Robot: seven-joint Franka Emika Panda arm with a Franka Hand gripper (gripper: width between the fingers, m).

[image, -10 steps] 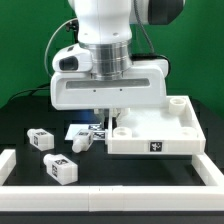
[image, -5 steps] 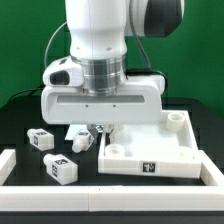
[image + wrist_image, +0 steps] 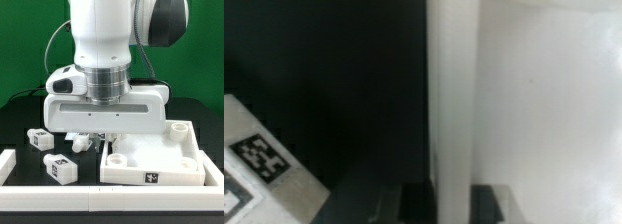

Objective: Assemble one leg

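Three white legs with tag stickers lie on the black table at the exterior view's left: one [image 3: 40, 139], a nearer one [image 3: 61, 169] and one [image 3: 80, 141] close under the arm's hand. My gripper [image 3: 106, 136] reaches down at the left rim of the large white square panel [image 3: 152, 161]. In the wrist view my gripper [image 3: 450, 205] has a dark finger [image 3: 409, 206] on each side of the panel's raised rim [image 3: 452, 100], shut on it. It holds no leg.
A white rail [image 3: 110, 198] borders the table's front edge and a short white piece [image 3: 5, 164] stands at the front left. A white tagged surface [image 3: 251, 160] shows beside the panel in the wrist view; I cannot tell what it is.
The arm and the panel have shifted together, mainly toward the exterior view's front. The three legs have not moved.
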